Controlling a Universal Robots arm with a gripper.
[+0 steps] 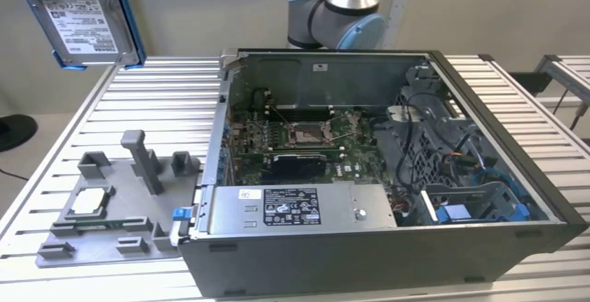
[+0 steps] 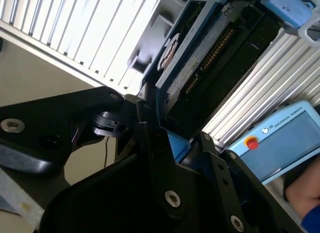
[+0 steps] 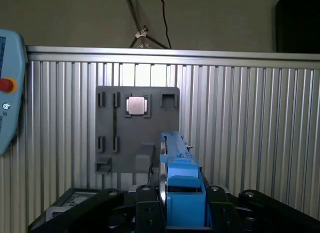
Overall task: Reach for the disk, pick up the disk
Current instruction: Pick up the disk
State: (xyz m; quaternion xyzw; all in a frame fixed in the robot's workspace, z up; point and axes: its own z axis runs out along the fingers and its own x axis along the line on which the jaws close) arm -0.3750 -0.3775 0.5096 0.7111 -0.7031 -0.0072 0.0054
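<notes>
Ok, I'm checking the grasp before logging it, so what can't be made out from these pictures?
Exterior view: the disk is cut off at its upper end by the top edge.
First wrist view: the disk sits edge-on in the gripper, so its label is hidden.
Second wrist view: the gripper's black body hides where it meets the disk.
First wrist view: the chip on the grey tray is too small for markings.

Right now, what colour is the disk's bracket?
Blue: the bracket shows best in the exterior view.
</notes>
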